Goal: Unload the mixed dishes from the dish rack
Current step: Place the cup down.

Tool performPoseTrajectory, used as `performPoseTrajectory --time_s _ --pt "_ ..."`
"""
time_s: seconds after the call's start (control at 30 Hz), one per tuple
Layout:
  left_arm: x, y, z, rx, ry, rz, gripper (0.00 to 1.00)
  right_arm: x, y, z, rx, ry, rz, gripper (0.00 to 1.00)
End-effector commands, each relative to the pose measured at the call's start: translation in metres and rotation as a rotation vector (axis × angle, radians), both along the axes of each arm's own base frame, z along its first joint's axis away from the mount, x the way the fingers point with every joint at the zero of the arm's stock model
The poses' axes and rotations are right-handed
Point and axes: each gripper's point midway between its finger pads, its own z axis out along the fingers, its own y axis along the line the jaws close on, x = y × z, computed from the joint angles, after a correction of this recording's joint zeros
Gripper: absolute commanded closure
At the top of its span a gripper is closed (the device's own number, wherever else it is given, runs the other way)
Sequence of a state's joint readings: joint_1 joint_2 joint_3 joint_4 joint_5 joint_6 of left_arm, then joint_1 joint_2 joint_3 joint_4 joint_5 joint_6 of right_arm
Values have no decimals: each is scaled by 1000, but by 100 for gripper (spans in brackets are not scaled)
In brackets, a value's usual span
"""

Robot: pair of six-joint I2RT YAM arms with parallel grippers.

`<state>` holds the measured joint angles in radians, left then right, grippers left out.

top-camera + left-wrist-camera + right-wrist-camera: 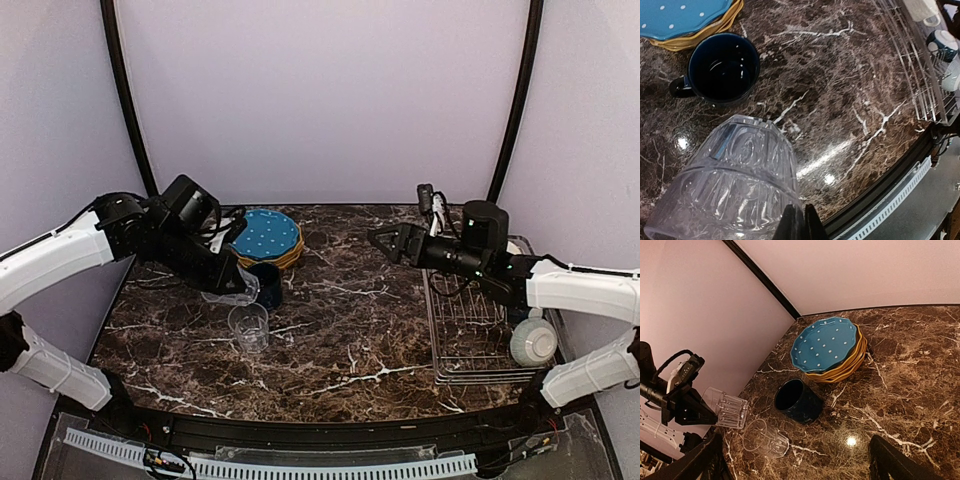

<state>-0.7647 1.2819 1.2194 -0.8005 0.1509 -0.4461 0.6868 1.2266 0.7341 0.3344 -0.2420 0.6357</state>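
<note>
L gripper [222, 283] is clamped on a clear tumbler [233, 292] by its rim/wall. The glass is tipped on its side, mouth toward the cam in the L wrist view, and hangs well above the worktop [350, 330] toward the L edge, about mid-depth. It reads as the put-down step: the glass is carried tilted because it was grabbed side-on, so it needs turning upright before release. A second tumbler [248, 325] stands just nearer the front edge, so the drop spot has to miss it. The dark blue cup [267, 283] sits just to the R, close enough that a bump is a risk. Plate stack [265, 237], blue dotted on top w/ yellow under, sits by the far edge L of centre. The unloaded stuff is all grouped there, prob to keep the L arm's reach short. R gripper [378, 238] has its jaws spread wide w/ nothing between them, hovering mid-worktop toward the far edge, beside the dish rack [470, 330]. The rack runs along the R edge down to the near-R corner. Inside it a teal/white bowl [533, 342] sits at the near end and a cream mug [921, 9] at the far end, so the task is partly done. R arm looks parked clear of the L arm's drop zone.
</note>
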Motion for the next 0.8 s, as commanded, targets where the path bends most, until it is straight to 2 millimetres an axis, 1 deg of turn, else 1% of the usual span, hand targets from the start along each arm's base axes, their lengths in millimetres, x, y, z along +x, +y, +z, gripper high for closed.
performPoseTrajectory --time_s 0.0,0.03,0.17,0.27,0.4,0.47,0.5,0.53,0.57,0.6,0.63,0.73,0.77 --pt "-14 27 -29 238 79 -48 95 5 0 2 -24 -14 -7 1" --pt "-12 26 -33 265 82 -51 95 5 0 1 -25 -12 -8 1" --pt "-16 16 -43 292 97 -95 95 5 -2 0 -27 -6 -14 1" --pt "-17 11 -47 284 99 -111 95 4 -3 0 -28 -6 -17 1" --pt "-16 11 -52 296 105 -111 94 6 -2 -1 -32 -7 -20 1" --pt "-16 12 -53 309 105 -108 88 6 -1 -1 -33 -5 -14 1" --pt "-16 12 -53 312 105 -111 81 6 0 -1 -34 -3 -13 1" --pt "-17 12 -53 313 105 -113 77 7 0 -2 -34 -2 -11 1" --pt "-17 11 -52 311 101 -117 70 7 1 -2 -34 -1 -11 1" --pt "-17 11 -51 311 98 -118 67 7 1 -2 -35 1 -10 1" --pt "-17 10 -49 307 92 -120 62 7 1 -3 -36 3 -10 1" --pt "-14 12 -40 301 58 -113 53 7 1 -4 -41 5 -11 1" --pt "-13 12 -37 299 46 -113 52 8 0 -3 -42 3 -14 1"
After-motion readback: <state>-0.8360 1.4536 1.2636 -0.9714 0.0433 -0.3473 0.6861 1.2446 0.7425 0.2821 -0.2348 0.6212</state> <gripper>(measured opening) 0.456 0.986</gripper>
